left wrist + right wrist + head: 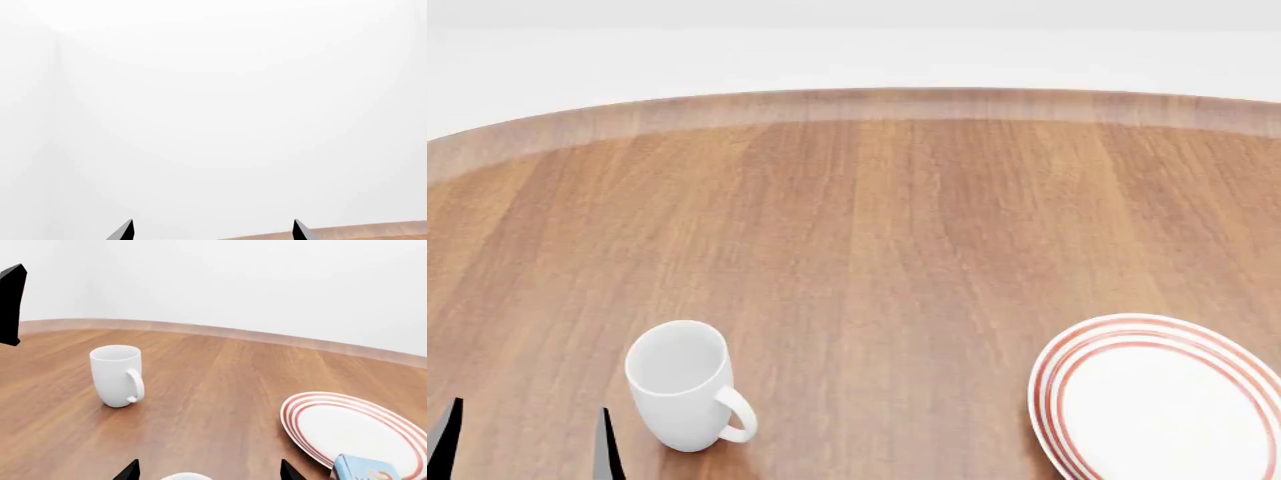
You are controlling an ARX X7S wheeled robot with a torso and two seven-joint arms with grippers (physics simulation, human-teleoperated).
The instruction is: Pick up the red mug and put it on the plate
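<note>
No red mug shows in any view. The plate (1158,398), white with red rings, lies at the table's front right and also shows in the right wrist view (343,424). My left gripper (527,440) is open and empty at the front left, just left of a plain white mug (681,385). In the left wrist view it (212,231) faces a white wall. My right gripper (209,471) is open low over the table. A small white rounded edge (185,476) shows between its fingertips; I cannot tell what it is.
The plain white mug (117,374) stands upright with its handle toward the plate. A light blue box (363,468) sits at the plate's near edge. A black piece (11,305) stands at the right wrist view's far left. The round wooden table (868,220) has a raised rim.
</note>
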